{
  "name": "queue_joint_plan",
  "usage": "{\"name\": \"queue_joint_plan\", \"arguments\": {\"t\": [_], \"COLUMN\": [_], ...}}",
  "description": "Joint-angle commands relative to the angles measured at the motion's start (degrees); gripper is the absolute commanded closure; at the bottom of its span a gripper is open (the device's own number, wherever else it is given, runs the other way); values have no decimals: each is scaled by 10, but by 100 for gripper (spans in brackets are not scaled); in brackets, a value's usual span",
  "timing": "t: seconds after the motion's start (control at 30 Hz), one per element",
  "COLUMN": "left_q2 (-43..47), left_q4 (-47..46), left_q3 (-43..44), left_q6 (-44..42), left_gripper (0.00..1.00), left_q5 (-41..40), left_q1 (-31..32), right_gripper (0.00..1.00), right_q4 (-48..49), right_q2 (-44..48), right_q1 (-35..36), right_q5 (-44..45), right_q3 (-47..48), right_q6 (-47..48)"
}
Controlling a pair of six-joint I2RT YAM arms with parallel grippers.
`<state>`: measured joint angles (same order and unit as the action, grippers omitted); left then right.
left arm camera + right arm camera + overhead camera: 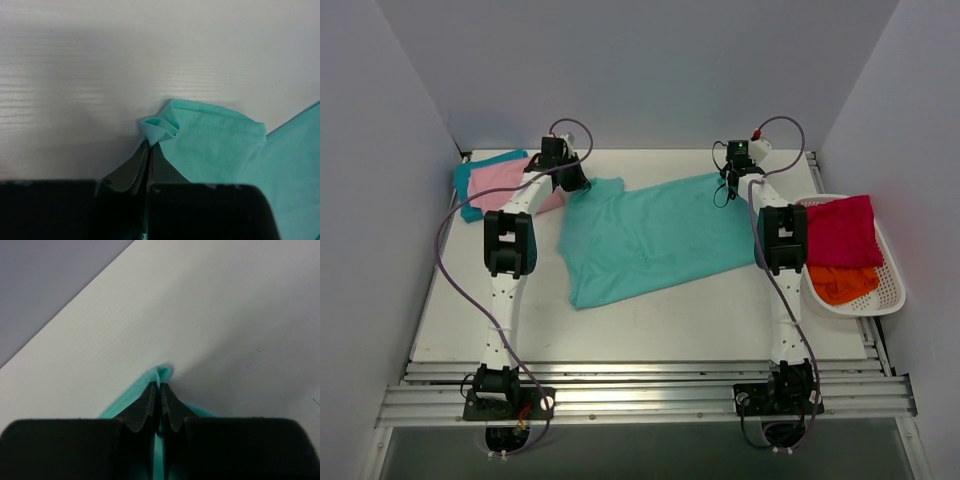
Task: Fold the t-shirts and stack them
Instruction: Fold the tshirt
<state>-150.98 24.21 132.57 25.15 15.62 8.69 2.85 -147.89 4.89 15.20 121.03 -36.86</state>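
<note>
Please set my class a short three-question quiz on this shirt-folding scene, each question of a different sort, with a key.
1. True or false: the left gripper and the right gripper hang open above the mint green t-shirt.
2. Which t-shirt lies on the teal blue t-shirt? A yellow; B pale pink t-shirt; C black.
3. Fill in: the crimson t-shirt and the orange t-shirt lie in the white ____.

Key: 1 false, both are shut on its cloth; 2 B; 3 basket.

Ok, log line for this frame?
left gripper: shut on mint green t-shirt | right gripper: shut on same | pale pink t-shirt: on teal blue t-shirt
</note>
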Motion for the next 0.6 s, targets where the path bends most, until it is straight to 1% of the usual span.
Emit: {"name": "queue_joint_plan", "arguments": {"t": [0.0,0.13,0.37,0.57], "left_q2": [25,29,55,92], "left_q4": [-2,5,30,33], "left_q3": [9,13,16,-6], "left_q6": [-14,-19,-36,-38], "left_gripper": [98,98,98,98], "left_q5": [-8,-16,-52,-60], "left_q1": [2,2,2,3], "right_gripper": [100,100,100,100], "right_q4": [-12,-14,-6,-7], "right_q2": [-9,-3,46,77], "right_q1": [-5,-10,-13,-13], "right_q5": [-4,-5,4,3], "right_q3": [-4,-11,-50,-61], "right_q6": [-3,-4,-4,-1]}}
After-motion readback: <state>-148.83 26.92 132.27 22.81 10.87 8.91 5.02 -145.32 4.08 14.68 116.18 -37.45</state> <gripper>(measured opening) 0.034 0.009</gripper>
